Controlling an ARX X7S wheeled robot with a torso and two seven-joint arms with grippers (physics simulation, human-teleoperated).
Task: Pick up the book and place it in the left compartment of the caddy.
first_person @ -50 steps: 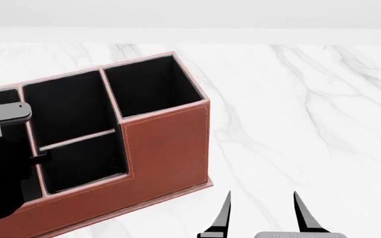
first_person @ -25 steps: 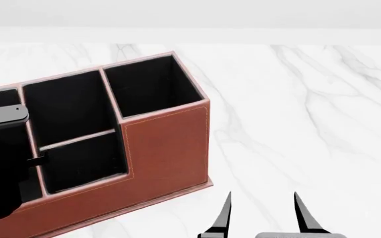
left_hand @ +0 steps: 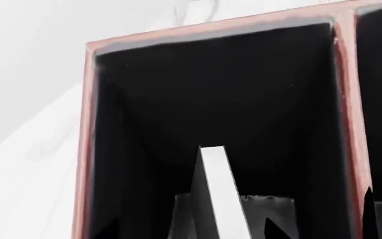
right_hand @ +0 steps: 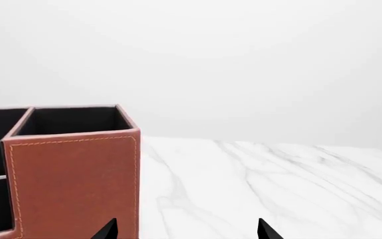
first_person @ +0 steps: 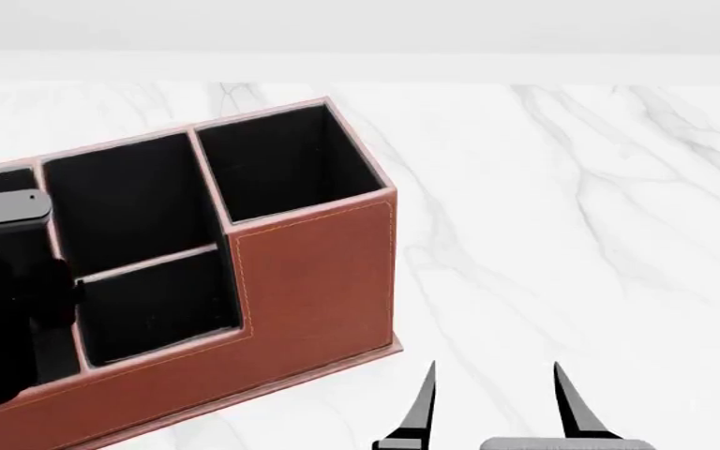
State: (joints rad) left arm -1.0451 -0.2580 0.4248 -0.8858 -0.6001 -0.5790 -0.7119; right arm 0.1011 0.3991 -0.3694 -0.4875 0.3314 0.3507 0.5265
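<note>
The book (left_hand: pixel 218 194) stands on edge, white page edges showing, down inside the left compartment (left_hand: pixel 211 99) of the caddy (first_person: pixel 316 281) — thin, stiff and light, best pinched across its flat covers. The left gripper (left_hand: pixel 221 226) straddles it, open and not pinching it; the right gripper (first_person: pixel 495 412) is spread and empty over the table (first_person: pixel 585 234).

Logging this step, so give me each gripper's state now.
Left gripper: open around the book, inside the caddy.
Right gripper: open, empty.

Black left arm (first_person: pixel 4 309) with grey bracket, black pointed fingers (first_person: pixel 426 408)
</note>
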